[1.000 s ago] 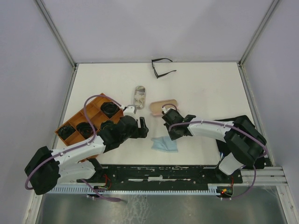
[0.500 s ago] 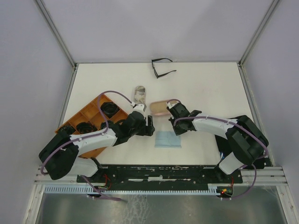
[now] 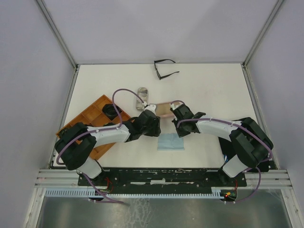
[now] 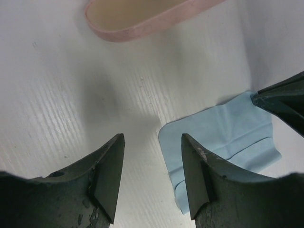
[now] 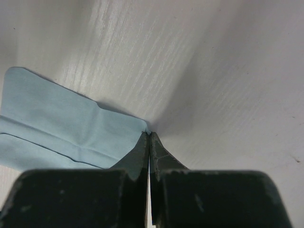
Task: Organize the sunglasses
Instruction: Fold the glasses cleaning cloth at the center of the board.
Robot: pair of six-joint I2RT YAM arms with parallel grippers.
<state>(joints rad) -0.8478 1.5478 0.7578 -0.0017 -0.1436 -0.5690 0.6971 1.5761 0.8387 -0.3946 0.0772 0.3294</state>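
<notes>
A thin black-framed pair of sunglasses (image 3: 164, 69) lies open at the table's far edge. A dark pair (image 3: 110, 110) sits in a compartment of the wooden tray (image 3: 93, 110); my left arm hides some of the other compartments. My left gripper (image 3: 156, 126) (image 4: 152, 138) is open and empty, low over bare table between the pink case (image 3: 164, 109) (image 4: 142, 21) and the light-blue cloth (image 3: 171, 142) (image 4: 223, 135). My right gripper (image 3: 182, 133) (image 5: 149, 134) is shut, its tips pinched on the cloth's (image 5: 66, 121) far right corner.
A patterned case (image 3: 142, 95) stands left of the pink case, just beyond my left wrist. The wooden tray is at the left edge. The cloth lies flat near the front rail. My right gripper's fingers (image 4: 285, 97) show at the right of the left wrist view.
My left arm has swung right from the tray to the spot between the pink case and the cloth. My right gripper pulled the crumpled cloth flat, then held still.
</notes>
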